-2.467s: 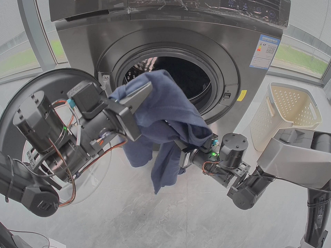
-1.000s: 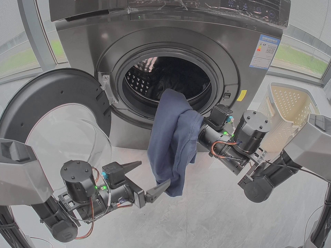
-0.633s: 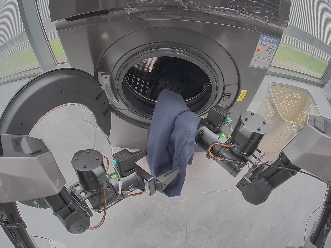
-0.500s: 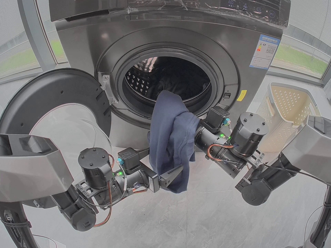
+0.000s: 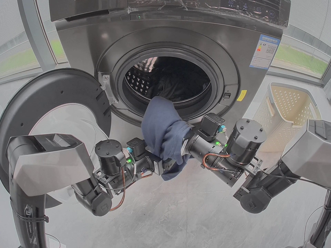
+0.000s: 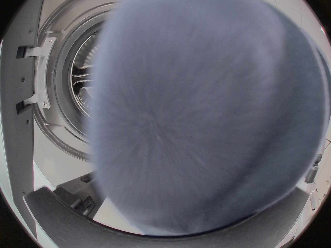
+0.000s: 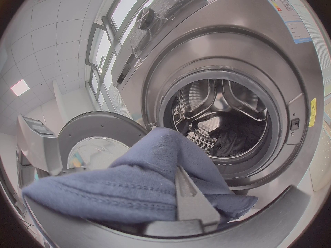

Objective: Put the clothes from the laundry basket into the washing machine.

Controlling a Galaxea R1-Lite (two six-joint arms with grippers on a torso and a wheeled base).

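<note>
Fingers [image 7: 193, 197] of the right gripper [image 5: 185, 144] stayed clamped on the navy-blue cotton garment [image 5: 162, 128] below the mouth of the grey washing machine [image 5: 103, 42]. The left gripper [image 5: 164, 164] had come down to bunch its tail for loading; those fingers were still open.

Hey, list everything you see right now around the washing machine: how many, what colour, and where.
washing machine: one, dark grey, straight ahead
door: one, dark grey with a clear window, standing open on the robot's left
dark clothes: a heap, count unclear, black, inside the drum
blue garment: one, navy, hanging in front of the opening's lower rim
laundry basket: one, cream, on the floor to the right of the machine
blue sticker: one, blue and white, upper right of the machine's front
yellow sticker: one, yellow, right of the opening
floor: grey tiles
left gripper: one, black, at the garment's lower part
right gripper: one, black, shut on the garment, which drapes over it
</note>
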